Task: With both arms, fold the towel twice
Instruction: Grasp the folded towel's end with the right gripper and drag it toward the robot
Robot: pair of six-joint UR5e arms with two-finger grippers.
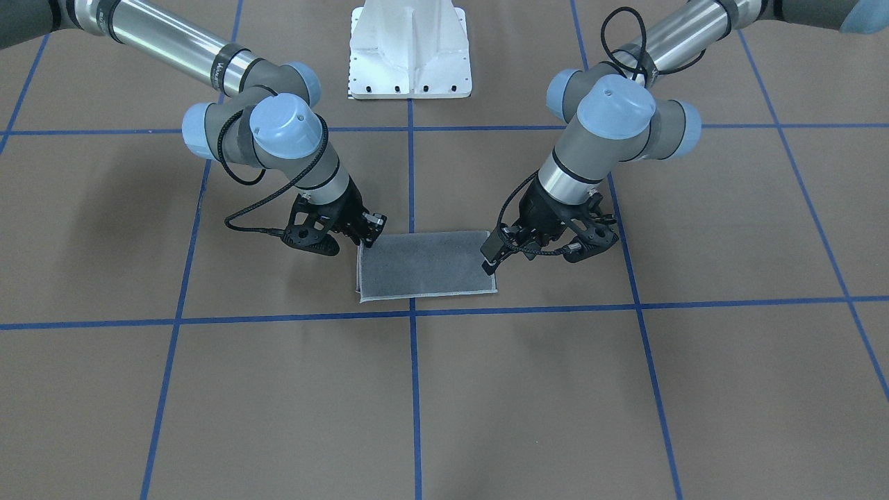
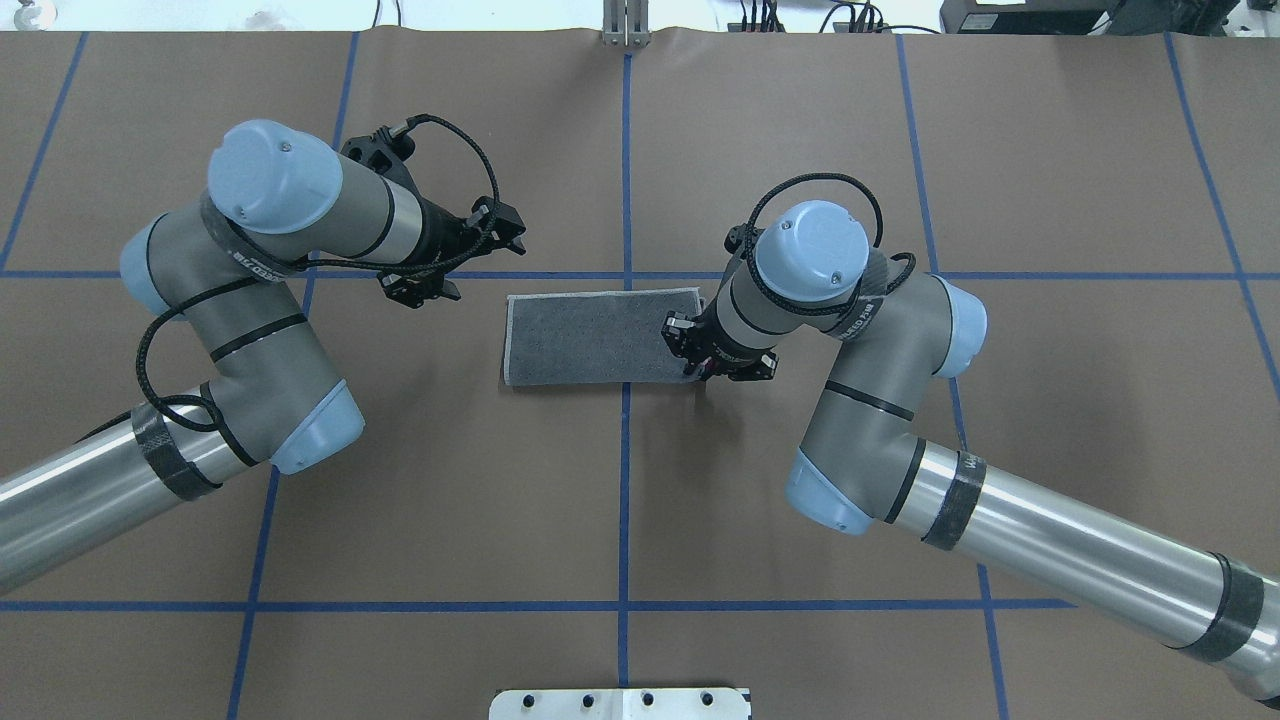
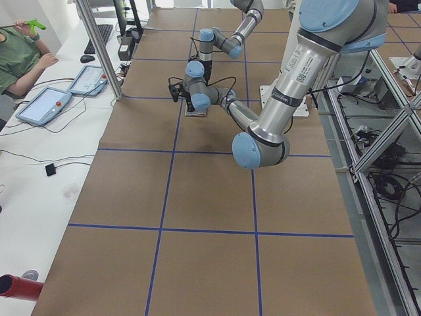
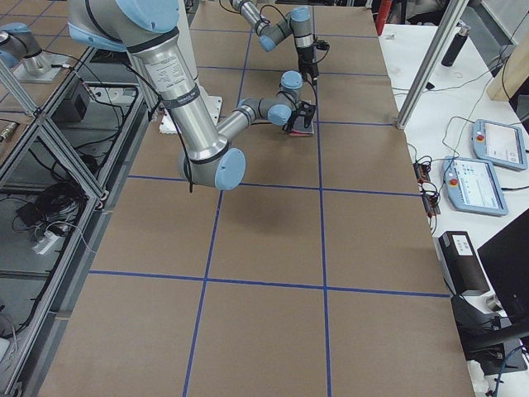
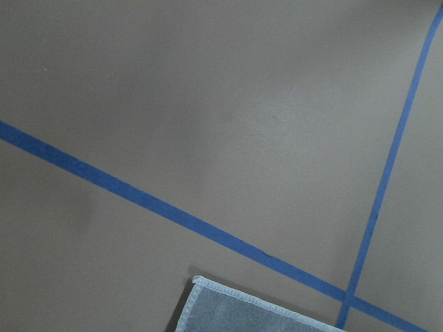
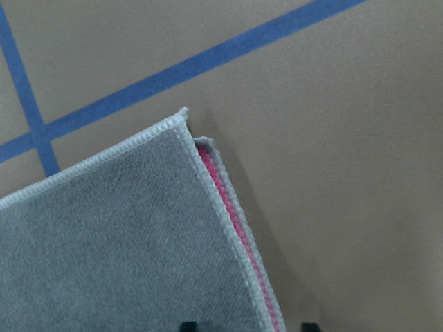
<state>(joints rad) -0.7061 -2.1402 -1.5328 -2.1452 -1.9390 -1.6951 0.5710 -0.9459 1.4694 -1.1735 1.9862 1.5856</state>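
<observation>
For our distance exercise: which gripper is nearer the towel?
Right. The right gripper is over one end of the towel; the left gripper hangs beyond the opposite corner.

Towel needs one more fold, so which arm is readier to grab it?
Right. The right gripper sits low at the towel's corner, fingertips straddling its edge; the left gripper is beside it.

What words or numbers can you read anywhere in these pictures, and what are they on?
None can be read for sure.
White lettering on a dark band of the left arm: too blurred to read.
White lettering on a dark band of the right arm: too blurred to read.
The towel and the table show no writing.
</observation>
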